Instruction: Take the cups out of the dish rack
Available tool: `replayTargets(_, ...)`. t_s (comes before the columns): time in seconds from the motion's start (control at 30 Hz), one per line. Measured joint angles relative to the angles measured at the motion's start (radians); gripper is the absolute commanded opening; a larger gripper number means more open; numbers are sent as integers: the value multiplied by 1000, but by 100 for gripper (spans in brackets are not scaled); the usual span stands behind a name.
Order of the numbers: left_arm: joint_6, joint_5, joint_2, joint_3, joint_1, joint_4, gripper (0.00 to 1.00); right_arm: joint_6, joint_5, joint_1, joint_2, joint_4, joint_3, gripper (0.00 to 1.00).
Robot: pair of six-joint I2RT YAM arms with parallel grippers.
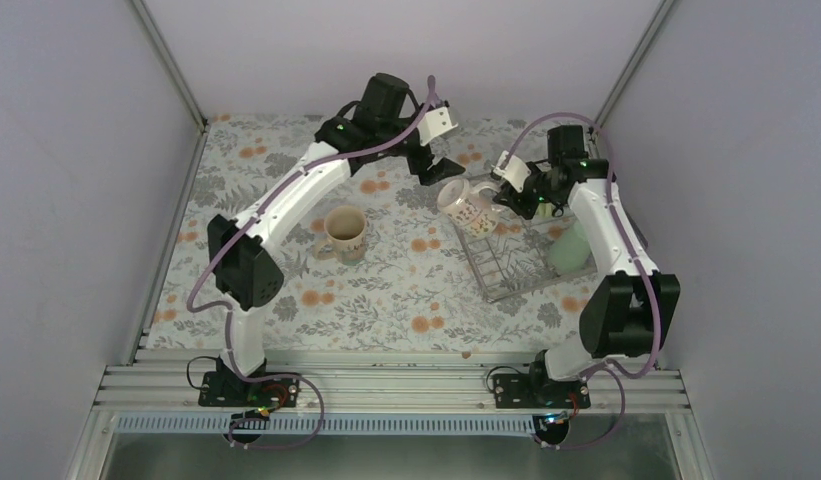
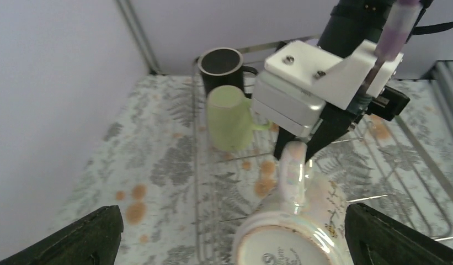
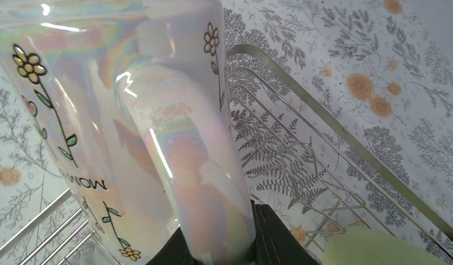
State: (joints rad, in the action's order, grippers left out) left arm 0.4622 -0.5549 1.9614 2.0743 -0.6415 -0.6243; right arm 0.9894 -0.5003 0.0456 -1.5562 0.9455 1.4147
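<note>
The cream patterned mug (image 1: 464,205) is held tilted over the far left corner of the dish rack (image 1: 506,275). Its handle is clamped between the fingers of the right tool (image 1: 500,199). The left tool (image 1: 438,168) is seen just beyond that same corner of the rack. Its fingers (image 2: 86,240) are spread wide apart on either side of the mug's base, and nothing is gripped. A pale green mug (image 2: 229,118) and a black mug (image 2: 221,66) are seen inside the rack, toward its right side. A patterned mug with brown inside (image 1: 344,235) is stood on the desk (image 1: 406,290), well to the left of the rack.
</note>
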Motion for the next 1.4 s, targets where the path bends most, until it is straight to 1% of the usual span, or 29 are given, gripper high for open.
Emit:
replayTargets(0.1, -14, -59, 39, 5, -2, -6, 100, -41, -3, 0, 45, -72, -65, 4)
replayTargets(0.3, -37, -153, 59, 13, -3, 4, 100, -87, -25, 0, 58, -146, -96, 4)
replayTargets(0.53, -41, -216, 87, 29, -13, 5, 100, -111, -47, 1, 58, -178, -100, 4)
replayTargets(0.77, -41, -236, 137, 58, -35, -5, 98, -124, -71, 2, 59, -172, -86, 4)
replayTargets(1.03, -44, -245, 169, 98, -41, -14, 90, -146, -123, 19, 80, -158, -57, 4)
replayTargets(1.33, -55, -262, 182, 145, -43, -33, 66, -149, -149, 20, 116, -131, -42, 4)
replayTargets(1.4, -55, -266, 189, 162, -45, -40, 59, -149, -150, 20, 123, -119, -35, 4)
